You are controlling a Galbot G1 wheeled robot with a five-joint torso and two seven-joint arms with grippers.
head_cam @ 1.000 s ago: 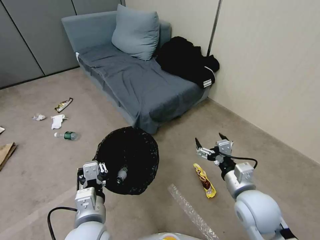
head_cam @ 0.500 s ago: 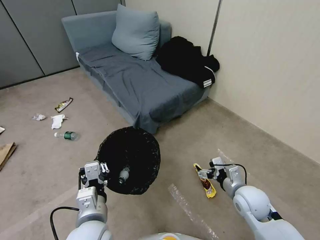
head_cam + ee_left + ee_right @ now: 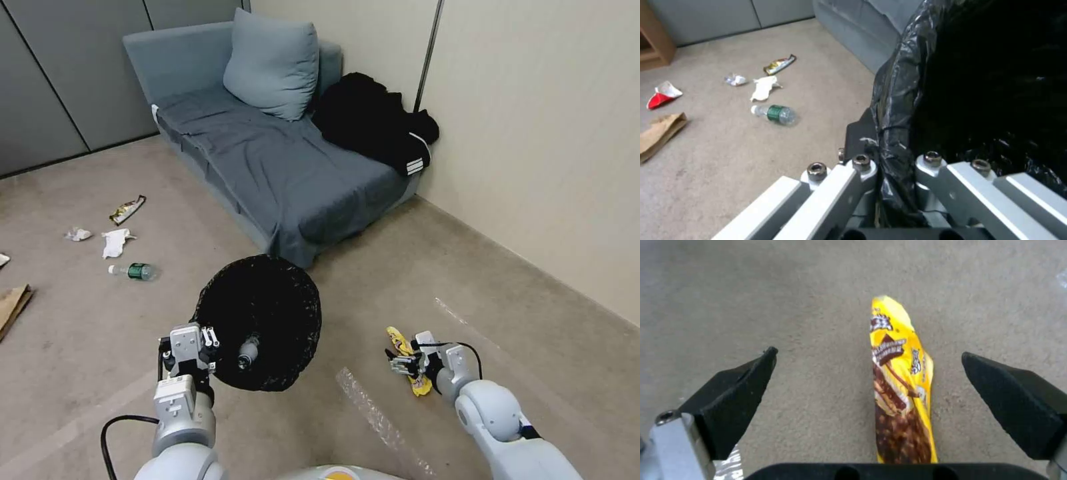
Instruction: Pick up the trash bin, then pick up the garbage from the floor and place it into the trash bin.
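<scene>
Beige carpet floor carries the yellow snack wrapper (image 3: 900, 386), framed by the spread right pincer (image 3: 871, 400). Thin, light and slippery it is judged; the middle should be pinched. The trash bin (image 3: 263, 320) is held left by the left pincer (image 3: 891, 173), pressed on its rim.

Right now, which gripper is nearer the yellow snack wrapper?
Right. The right gripper is open astride the yellow snack wrapper on the floor; the left gripper holds the trash bin rim, well aside.
</scene>
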